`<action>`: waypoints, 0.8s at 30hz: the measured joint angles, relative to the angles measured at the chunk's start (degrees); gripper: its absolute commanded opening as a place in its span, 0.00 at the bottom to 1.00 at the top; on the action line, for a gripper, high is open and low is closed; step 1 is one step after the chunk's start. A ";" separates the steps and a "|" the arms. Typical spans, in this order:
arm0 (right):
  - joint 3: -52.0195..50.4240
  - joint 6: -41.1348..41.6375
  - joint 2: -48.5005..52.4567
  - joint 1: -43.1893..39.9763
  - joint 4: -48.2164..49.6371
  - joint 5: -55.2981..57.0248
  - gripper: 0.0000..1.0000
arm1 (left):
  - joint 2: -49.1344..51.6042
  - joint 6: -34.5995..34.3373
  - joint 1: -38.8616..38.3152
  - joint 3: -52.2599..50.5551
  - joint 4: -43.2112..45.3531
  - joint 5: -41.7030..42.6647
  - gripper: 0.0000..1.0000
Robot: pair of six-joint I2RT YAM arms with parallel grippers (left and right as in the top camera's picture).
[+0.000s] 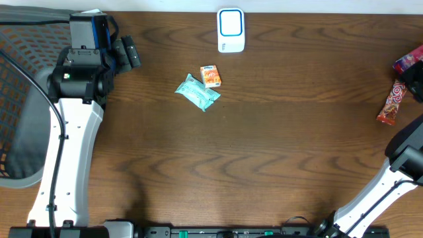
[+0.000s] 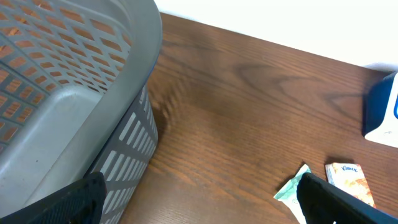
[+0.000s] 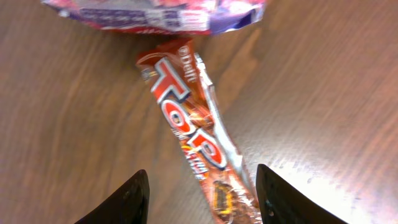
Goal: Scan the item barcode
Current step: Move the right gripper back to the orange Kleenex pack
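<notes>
A red-and-orange TOP snack bar (image 3: 199, 130) lies flat on the wooden table at its far right edge (image 1: 391, 102). My right gripper (image 3: 202, 196) is open just above it, one finger on each side of the bar's near end, neither pressing on the wrapper. The white-and-blue barcode scanner (image 1: 230, 30) stands at the table's back middle and shows at the right edge of the left wrist view (image 2: 380, 112). My left gripper (image 2: 205, 205) is wide open with nothing between its fingers, at the back left (image 1: 129, 53) next to the basket.
A grey mesh basket (image 1: 20, 99) fills the left side (image 2: 62, 93). A teal packet (image 1: 197, 92) and a small orange box (image 1: 211, 76) lie mid-table in front of the scanner. A purple-red packet (image 3: 155, 12) lies just beyond the bar's far end.
</notes>
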 measured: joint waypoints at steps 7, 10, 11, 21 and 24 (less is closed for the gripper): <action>0.00 -0.42 0.00 0.96 0.07 -14.10 0.63 | 0.00 0.00 0.00 0.00 0.00 0.00 0.98; 0.00 -1.20 0.00 2.97 -1.40 -20.02 0.73 | 0.00 0.00 0.00 0.00 0.00 0.00 0.98; 0.00 -1.40 0.00 4.20 -2.40 -21.62 0.77 | 0.00 0.00 0.00 0.00 0.00 0.00 0.98; -1.53 -2.38 -0.07 23.80 -3.93 -27.50 0.99 | 0.00 0.00 0.00 0.00 0.00 0.00 0.98; -4.00 -2.54 -0.07 31.08 -0.07 -28.00 0.99 | 0.00 0.00 0.00 0.00 0.00 0.00 0.98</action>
